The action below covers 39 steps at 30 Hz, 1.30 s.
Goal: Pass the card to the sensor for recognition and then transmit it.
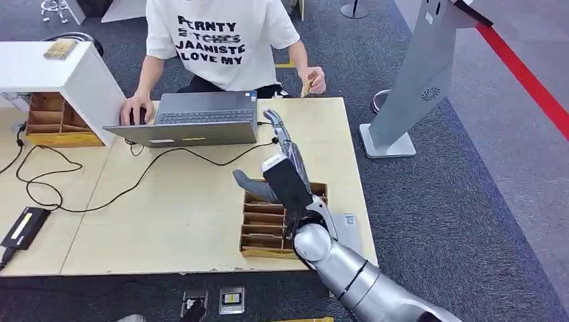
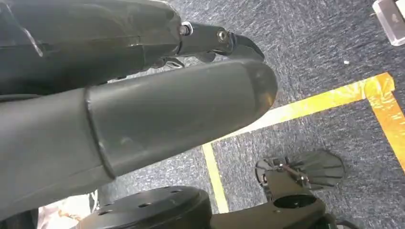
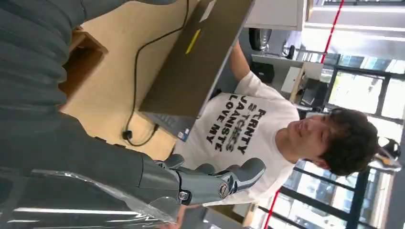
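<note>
Silver jointed right arm [image 1: 366,282], grey-and-black right robot hand [image 1: 285,171] with perhaps clear plastic wrap.

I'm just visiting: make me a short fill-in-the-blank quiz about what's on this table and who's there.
1. The person holds a small card and rests the other hand on the ____.
2. The right robot hand hovers above a ____ divided tray.
3. A black ____ runs across the table.

Missing words: laptop; cardboard; cable

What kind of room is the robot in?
Probably an office or test lab: a person works at a laptop on a wooden table, with grey carpet and a grey kiosk stand nearby.
</note>
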### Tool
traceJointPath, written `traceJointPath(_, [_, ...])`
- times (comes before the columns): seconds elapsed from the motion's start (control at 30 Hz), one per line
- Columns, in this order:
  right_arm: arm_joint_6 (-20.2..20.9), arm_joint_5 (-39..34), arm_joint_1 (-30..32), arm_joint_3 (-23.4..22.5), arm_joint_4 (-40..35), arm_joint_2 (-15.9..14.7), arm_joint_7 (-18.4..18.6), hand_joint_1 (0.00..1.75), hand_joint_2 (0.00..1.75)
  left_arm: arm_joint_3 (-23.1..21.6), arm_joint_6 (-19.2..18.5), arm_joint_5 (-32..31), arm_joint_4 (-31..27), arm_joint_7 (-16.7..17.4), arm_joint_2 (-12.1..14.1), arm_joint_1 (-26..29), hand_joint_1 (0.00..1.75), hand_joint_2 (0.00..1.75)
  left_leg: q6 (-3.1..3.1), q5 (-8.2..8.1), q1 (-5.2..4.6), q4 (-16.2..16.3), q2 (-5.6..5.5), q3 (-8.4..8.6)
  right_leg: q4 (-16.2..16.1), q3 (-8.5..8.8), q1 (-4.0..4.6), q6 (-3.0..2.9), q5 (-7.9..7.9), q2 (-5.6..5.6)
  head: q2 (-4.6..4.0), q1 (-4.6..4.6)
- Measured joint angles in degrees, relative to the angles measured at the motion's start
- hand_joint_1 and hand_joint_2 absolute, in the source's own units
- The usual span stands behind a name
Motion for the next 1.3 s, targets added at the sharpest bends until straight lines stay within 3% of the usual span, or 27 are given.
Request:
traceJointPath(0.33, [-1.4, -0.7, 12.2, -4.2, -12.0, -5.6, 0.5, 0.0, 1.75, -0.1, -0.3, 0.6, 0.0, -1.6, 0.2, 0.2, 0.0, 0.0, -0.01, -0.02, 0.0, 0.0, 0.05, -0.05, 0.0, -0.09, 0.0, 0.0, 0.0, 0.0, 0.0, -0.02])
traceJointPath(0.63, [-1.4, 4.3, 22.9, -10.9, -21.7, -9.2, 4.0, 0.0, 1.75, -0.3, -0.7, 0.2, 0.0, -1.5, 0.2, 0.2, 0.0, 0.0, -0.01, -0.02, 0.0, 0.0, 0.07, -0.07, 0.0, -0.1, 0.0, 0.0, 0.0, 0.02, 0.0, -0.02])
traceJointPath(0.8, [-1.4, 9.0, 25.2, -12.6, -25.0, -10.6, 8.1, 0.0, 1.75, -0.3, -0.3, 0.7, 0.0, -1.5, 0.3, 0.3, 0.0, 0.0, -0.01, -0.02, 0.0, 0.0, 0.06, -0.07, 0.0, -0.09, -0.01, 0.0, 0.0, 0.02, 0.0, -0.02])
traceJointPath(1.0, [-1.4, 21.1, 27.5, -14.3, -29.4, -12.4, 14.9, 0.0, 1.75, -0.3, -0.3, 1.4, 0.0, -2.1, 0.3, 0.7, 0.0, 0.0, -0.01, -0.02, 0.0, 0.0, 0.04, -0.08, 0.0, -0.09, -0.01, 0.0, 0.01, 0.0, 0.0, -0.02])
traceJointPath(1.07, [-1.4, 23.7, 27.9, -14.5, -30.6, -13.1, 16.7, 0.4, 1.75, -0.3, -0.4, 1.4, 0.0, -2.1, 0.3, 0.8, 0.0, 0.0, -0.01, -0.02, -0.01, 0.0, 0.06, -0.07, 0.0, -0.1, -0.01, 0.0, 0.01, 0.02, 0.0, -0.02])
traceJointPath(1.1, [-1.4, 25.4, 28.1, -14.5, -31.4, -13.5, 17.7, 0.4, 1.75, -0.3, -0.5, 1.4, 0.0, -2.1, 0.3, 0.8, 0.0, 0.0, -0.01, -0.02, -0.01, 0.0, 0.07, -0.07, 0.0, -0.1, -0.01, 0.0, 0.01, 0.02, 0.0, -0.02])
traceJointPath(1.13, [-1.4, 26.6, 28.4, -14.5, -32.0, -13.7, 18.8, 0.65, 1.75, -0.3, -0.6, 1.3, 0.0, -2.1, 0.3, 0.8, 0.0, 0.0, -0.01, -0.02, -0.01, 0.0, 0.07, -0.06, 0.0, -0.09, -0.01, 0.0, 0.01, 0.03, 0.0, -0.02])
traceJointPath(1.2, [-1.2, 29.6, 29.3, -14.5, -33.5, -14.3, 20.9, 0.75, 1.75, -0.3, -0.9, 1.2, 0.0, -2.2, 0.3, 0.8, 0.0, 0.0, -0.01, -0.02, -0.01, 0.0, 0.04, -0.08, 0.0, -0.09, -0.01, 0.0, 0.01, 0.0, 0.0, -0.02])
traceJointPath(1.23, [-0.7, 31.0, 29.7, -14.5, -34.4, -14.6, 22.0, 1.2, 1.75, -0.3, -0.9, 1.2, 0.0, -2.2, 0.3, 0.9, 0.0, 0.0, -0.01, -0.02, 0.0, 0.0, 0.03, -0.08, 0.0, -0.09, -0.01, 0.0, 0.01, 0.0, 0.0, 0.0])
traceJointPath(1.3, [1.0, 34.3, 30.5, -14.5, -36.1, -15.1, 24.5, 1.26, 1.75, -0.3, -1.1, 1.1, 0.0, -2.2, 0.3, 0.9, 0.0, 0.0, -0.01, -0.02, 0.0, 0.0, 0.06, -0.07, 0.0, -0.09, -0.01, 0.0, 0.01, 0.02, 0.0, 0.0])
